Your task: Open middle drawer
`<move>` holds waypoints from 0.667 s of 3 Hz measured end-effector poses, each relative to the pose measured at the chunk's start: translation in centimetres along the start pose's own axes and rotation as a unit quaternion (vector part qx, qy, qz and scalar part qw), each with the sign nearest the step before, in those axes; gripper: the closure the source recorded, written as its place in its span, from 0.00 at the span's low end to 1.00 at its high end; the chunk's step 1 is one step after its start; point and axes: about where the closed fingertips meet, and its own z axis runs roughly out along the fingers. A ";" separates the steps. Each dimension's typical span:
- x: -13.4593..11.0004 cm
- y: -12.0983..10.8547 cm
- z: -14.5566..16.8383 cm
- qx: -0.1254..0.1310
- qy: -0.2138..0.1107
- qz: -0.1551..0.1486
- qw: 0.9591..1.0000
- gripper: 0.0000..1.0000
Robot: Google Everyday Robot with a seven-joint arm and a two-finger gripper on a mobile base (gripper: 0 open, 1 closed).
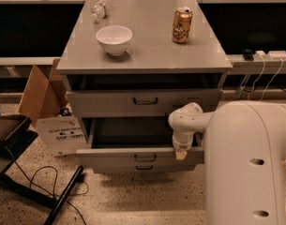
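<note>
The middle drawer (109, 157) of the grey cabinet stands pulled out toward me. Its low flat front carries a small black bar handle (145, 158) at centre, and the dark inside of its tray (133, 132) shows. My gripper (181, 153) hangs from the white arm (185, 122) at the right end of the drawer's front edge, right of the handle. Its tip lies against the top of the drawer front.
A shut drawer (145, 101) sits above and another handle (144, 167) shows just below. A white bowl (114, 39), a gold can (182, 25) and a lying clear bottle (100, 7) rest on the cabinet top. Cardboard boxes (44, 107) and cables (44, 182) lie on the floor at left.
</note>
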 end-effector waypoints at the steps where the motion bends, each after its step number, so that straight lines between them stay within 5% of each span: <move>1: 0.3 2.0 -0.3 -0.002 -0.012 0.007 1.000 1.00; 2: 0.7 3.1 -0.4 -0.005 -0.011 0.012 1.000 1.00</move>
